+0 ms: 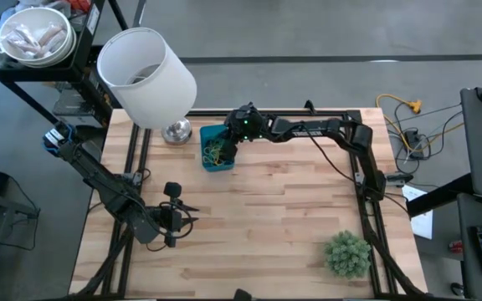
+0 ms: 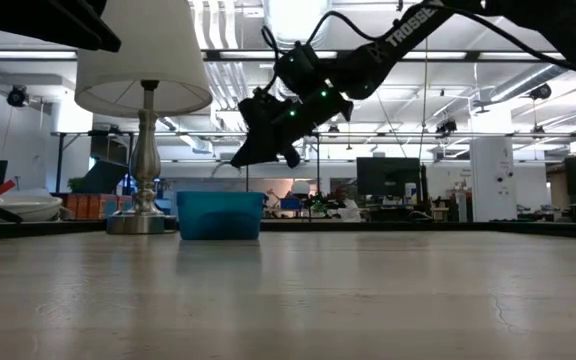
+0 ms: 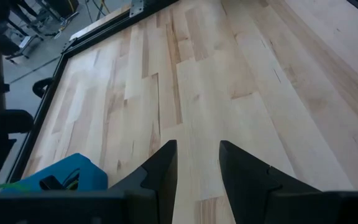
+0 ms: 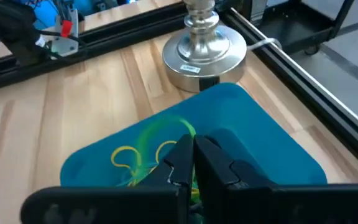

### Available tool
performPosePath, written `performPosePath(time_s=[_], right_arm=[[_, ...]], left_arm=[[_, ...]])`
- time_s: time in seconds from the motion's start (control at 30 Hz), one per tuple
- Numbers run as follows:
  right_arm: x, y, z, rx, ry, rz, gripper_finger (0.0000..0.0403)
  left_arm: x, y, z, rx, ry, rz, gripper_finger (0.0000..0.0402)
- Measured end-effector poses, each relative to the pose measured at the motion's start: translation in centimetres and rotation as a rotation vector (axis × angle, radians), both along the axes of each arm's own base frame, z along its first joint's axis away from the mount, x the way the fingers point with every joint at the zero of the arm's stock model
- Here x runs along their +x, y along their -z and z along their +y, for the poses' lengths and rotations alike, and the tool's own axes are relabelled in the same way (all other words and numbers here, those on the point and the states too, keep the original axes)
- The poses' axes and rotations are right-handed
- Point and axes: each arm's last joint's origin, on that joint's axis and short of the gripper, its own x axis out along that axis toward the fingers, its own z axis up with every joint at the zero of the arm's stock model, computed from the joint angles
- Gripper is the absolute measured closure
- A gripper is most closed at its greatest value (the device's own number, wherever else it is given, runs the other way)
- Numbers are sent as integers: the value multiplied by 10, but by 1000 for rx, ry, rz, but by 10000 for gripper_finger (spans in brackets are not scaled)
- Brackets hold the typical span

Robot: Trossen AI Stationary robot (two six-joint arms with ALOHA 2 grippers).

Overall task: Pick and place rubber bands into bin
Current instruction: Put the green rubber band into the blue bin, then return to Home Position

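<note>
bin (image 4: 272, 134): I see solid blue, walls and floor alike.
rubber bands (image 4: 143, 152): I see yellow and green loops against the blue.
right gripper (image 4: 194, 163): I see black fingers.
left gripper (image 3: 197, 174): I see black fingers too.
table (image 1: 291, 217): I see pale wood in long planks, with tan streaks.
table frame (image 1: 373, 217): I see black rails.
lamp shade (image 1: 147, 77): I see plain white.
lamp base (image 4: 204, 46): I see shiny silver.
plant (image 1: 346, 254): I see bushy green.
</note>
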Motion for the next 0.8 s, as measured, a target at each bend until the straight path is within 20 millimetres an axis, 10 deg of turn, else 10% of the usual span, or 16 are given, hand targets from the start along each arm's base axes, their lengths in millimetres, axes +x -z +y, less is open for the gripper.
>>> performPosePath(time_s=[0.33,0.8], right_arm=[[3,9,3,-15,-96,9,385],[6,6,7,-91,-144,-11,264]], left_arm=[[0,0,0,1,0,1,297],[0,0,0,0,0,1,297]])
